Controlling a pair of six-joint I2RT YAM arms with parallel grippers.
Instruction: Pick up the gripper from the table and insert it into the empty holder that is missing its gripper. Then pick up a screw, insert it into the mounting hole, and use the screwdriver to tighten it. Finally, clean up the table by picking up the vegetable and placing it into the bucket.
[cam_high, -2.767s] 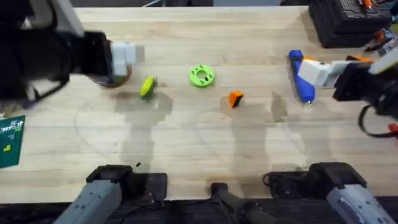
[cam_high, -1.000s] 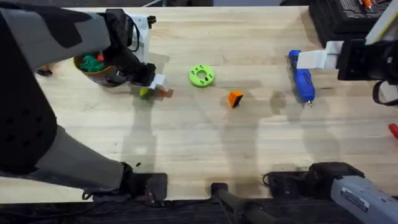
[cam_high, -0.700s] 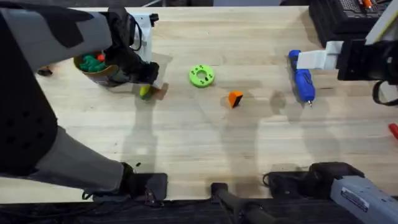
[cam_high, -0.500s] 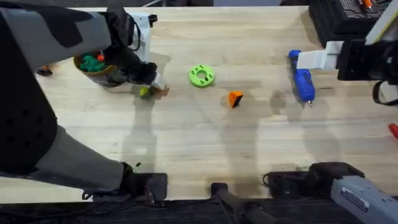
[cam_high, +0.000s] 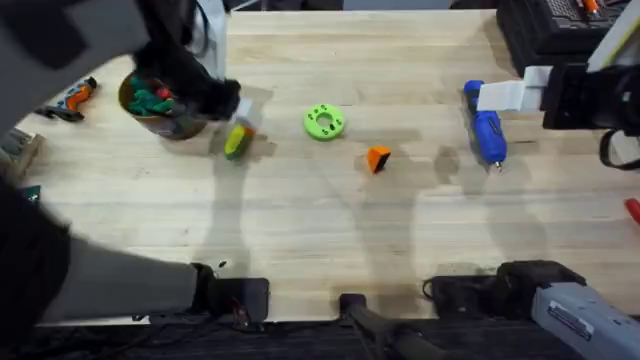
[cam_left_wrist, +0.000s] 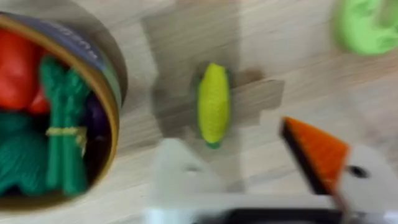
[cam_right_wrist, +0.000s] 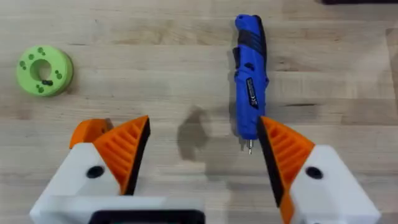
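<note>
Vegetable (cam_left_wrist: 213, 104) lies on table beside bucket (cam_left_wrist: 111, 93).

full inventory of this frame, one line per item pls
vegetable: 1, yellow-green, on table beside bucket
bucket: 1, golden-brown rim, far left, holds green and red toy vegetables
disc: 1, lime green, centre
gripper: 1, orange, loose, right of disc
screwdriver: 1, blue, right side
pliers: 1, orange-handled, left edge
table: 1, light wood
left gripper: open, above vegetable
right gripper: open, near screwdriver
</note>
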